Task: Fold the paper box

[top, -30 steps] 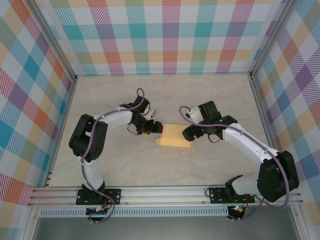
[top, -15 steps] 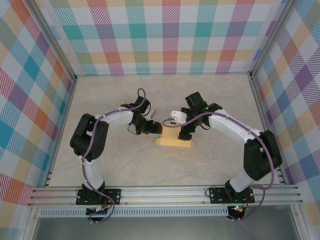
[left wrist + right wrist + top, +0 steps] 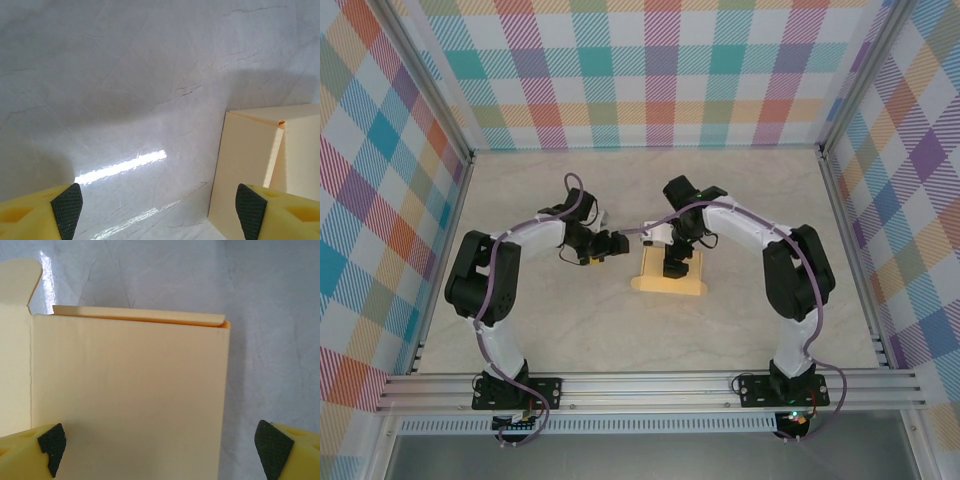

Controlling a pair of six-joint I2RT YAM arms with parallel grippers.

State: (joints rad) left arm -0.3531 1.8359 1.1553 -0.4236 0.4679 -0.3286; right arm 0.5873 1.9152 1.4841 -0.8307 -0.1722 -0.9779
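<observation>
Right gripper [image 3: 674,264] has swung across to hang over the box [image 3: 668,284], jaws wide, gripping nothing; the left gripper [image 3: 611,243] (open too, empty) has backed off to its left. The box lies flat mid-table. Press the loose end flap squarely along its crease. Its inside is hidden.

Table [image 3: 570,330] is a pale marble-look slab, kinda glossy under the lights. The yellow-orange paper box [image 3: 655,284] lies on it near the middle, a touch toward 4 o'clock.
</observation>
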